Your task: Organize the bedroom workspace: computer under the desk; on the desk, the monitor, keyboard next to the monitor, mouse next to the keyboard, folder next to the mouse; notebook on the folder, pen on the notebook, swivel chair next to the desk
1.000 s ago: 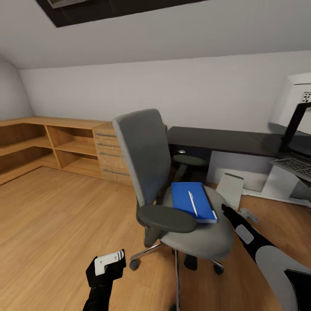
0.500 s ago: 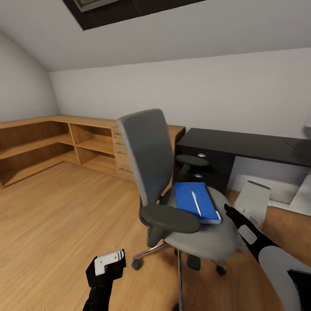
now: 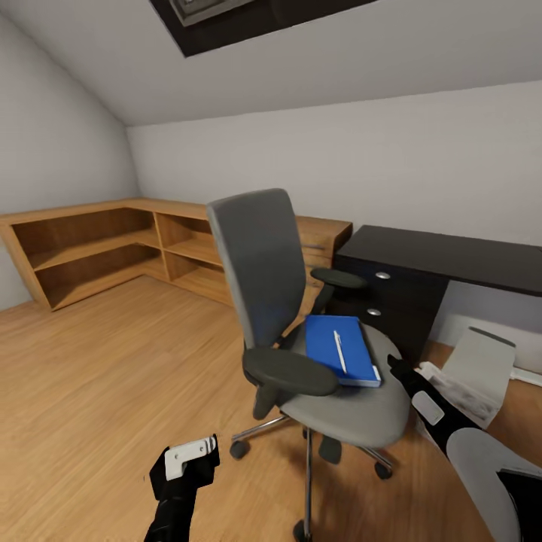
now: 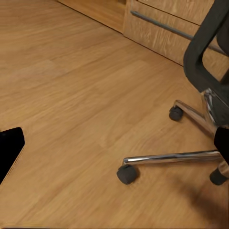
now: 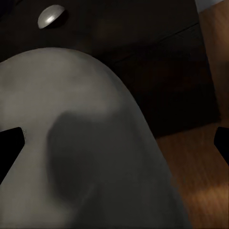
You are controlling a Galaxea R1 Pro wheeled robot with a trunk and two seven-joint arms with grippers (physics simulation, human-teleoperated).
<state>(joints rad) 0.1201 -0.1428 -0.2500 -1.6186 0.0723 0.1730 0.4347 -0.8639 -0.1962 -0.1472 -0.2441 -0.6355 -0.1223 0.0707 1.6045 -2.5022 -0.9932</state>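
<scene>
The grey swivel chair [image 3: 260, 263] stands mid-room on the wood floor. On its seat lies the blue folder [image 3: 339, 350] with the white pen [image 3: 340, 352] on top. My right gripper [image 3: 397, 369] is open at the seat's right edge, just past the folder's corner; its wrist view has the grey seat [image 5: 81, 143] close up. My left gripper [image 3: 188, 459] hangs open low over the floor, left of the chair's chrome base [image 4: 167, 157]. The black desk [image 3: 452, 256] stands behind the chair on the right. The light grey computer [image 3: 485, 365] sits on the floor beside it. Notebook, monitor, keyboard and mouse are out of view.
A light wood shelf cabinet [image 3: 98, 248] runs along the left and back walls. The desk's dark drawers with silver knobs [image 3: 382, 275] face the chair. The chair's casters [image 4: 126, 174] stick out over the floor near my left arm. Open wood floor [image 3: 113, 376] lies to the left.
The whole view has swung to the left, so the camera moved. The monitor and keyboard have left the picture at the right. Both grippers hold the same spots in the picture.
</scene>
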